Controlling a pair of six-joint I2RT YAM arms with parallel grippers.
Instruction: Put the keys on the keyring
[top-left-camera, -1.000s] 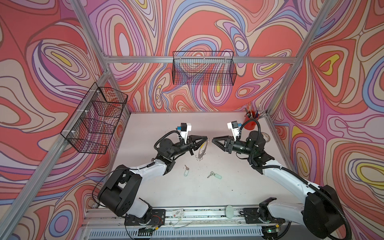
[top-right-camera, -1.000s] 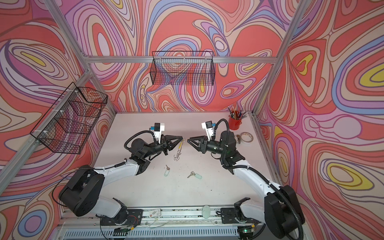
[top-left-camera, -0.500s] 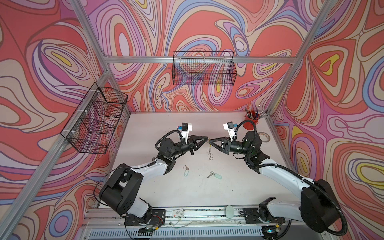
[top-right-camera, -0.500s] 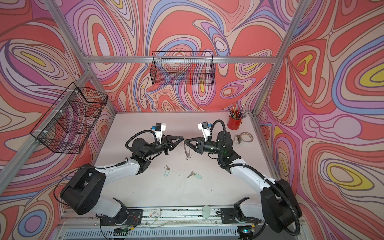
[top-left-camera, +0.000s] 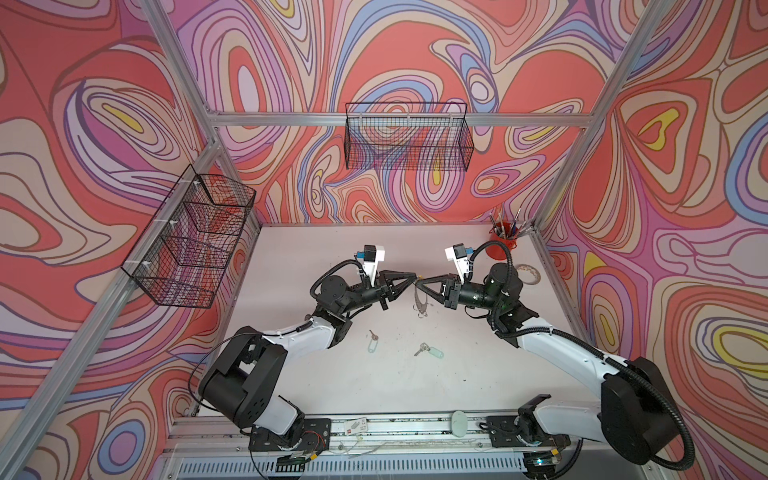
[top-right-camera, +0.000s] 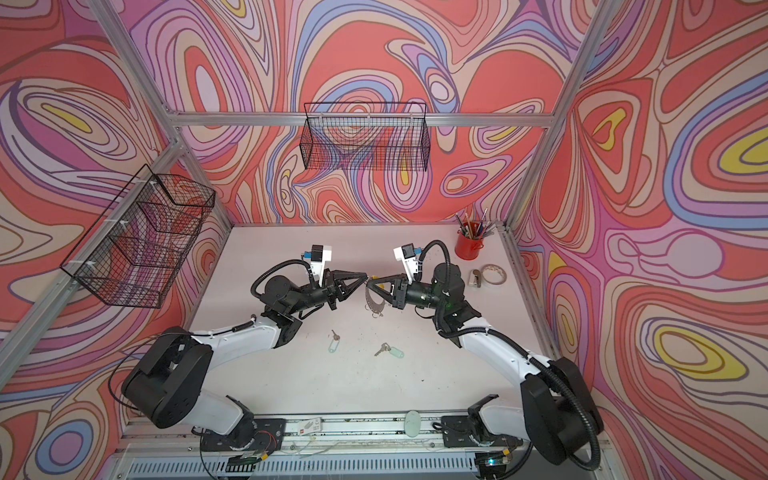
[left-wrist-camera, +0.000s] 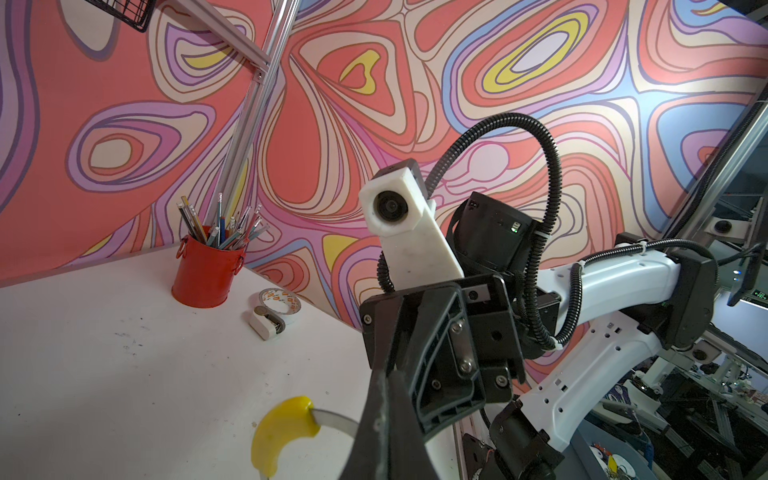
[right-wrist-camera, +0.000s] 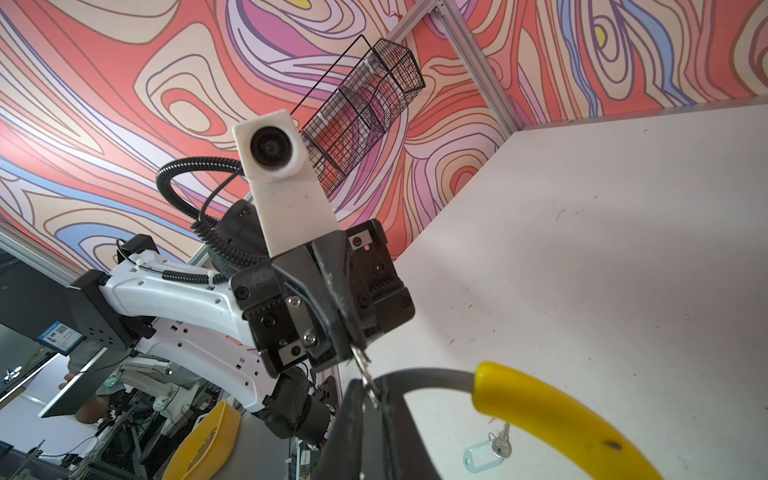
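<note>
The left hand (top-left-camera: 413, 279) (pressed shut) pinches a wire loop (right-wrist-camera: 360, 360) of the keyring (top-left-camera: 417, 300); right hand (top-left-camera: 419, 284) clamps its hoop (right-wrist-camera: 430, 376).

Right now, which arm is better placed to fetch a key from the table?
Probably left: the left gripper pinches only a wire loop, the right gripper holds the keyring itself, and one key lies near the left arm.

My left jaws and right jaws meet tip to tip above the tabletop (top-left-camera: 299, 266), keyring (top-left-camera: 419, 300) hanging beneath; two keys (top-left-camera: 429, 351) lie nearby.
</note>
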